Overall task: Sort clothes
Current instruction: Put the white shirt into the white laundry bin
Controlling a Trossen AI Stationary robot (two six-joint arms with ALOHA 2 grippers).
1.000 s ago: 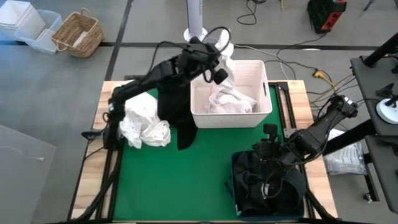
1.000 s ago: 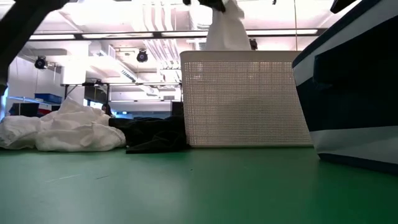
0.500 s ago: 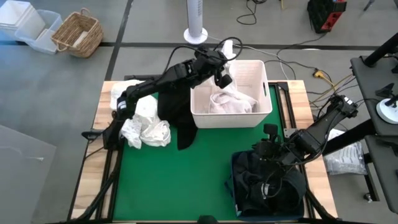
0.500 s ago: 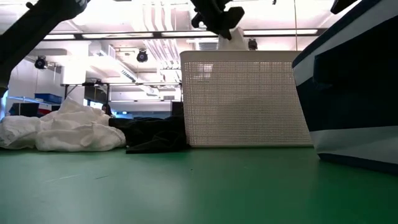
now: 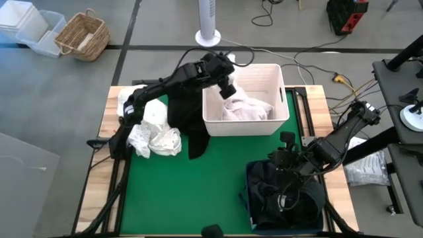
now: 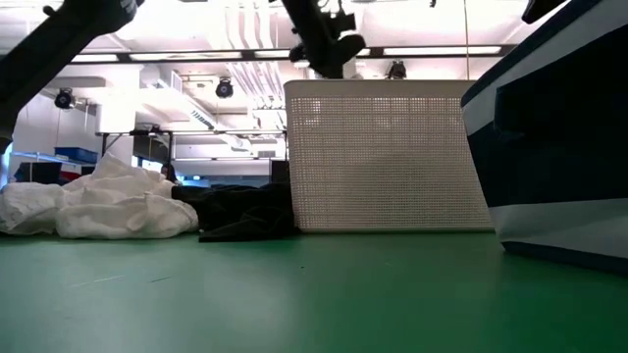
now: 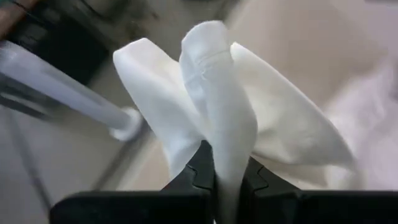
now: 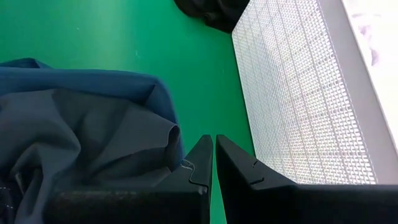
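Down comes the left gripper [image 5: 228,88] since a second ago, off its high swing and dipping over the far left corner of the white bin [image 5: 277,118], pinched tight on a white garment [image 7: 217,118] whose folds stand up between its fingers. That cloth now trails into the bin to join the white laundry [image 5: 246,109] already heaped there. Just left of the bin a black garment [image 5: 187,119] drapes on the desk [image 5: 198,192], with a crumpled white pile [image 5: 153,132] beyond it. Nearer than the bin, to its right, the right gripper [image 8: 214,167] waits, closed and empty, above the navy fabric bin [image 5: 284,198]. To finish well, I'd say lower until the cloth slackens inside the walls, then let go, so no sleeve hangs over the rim.
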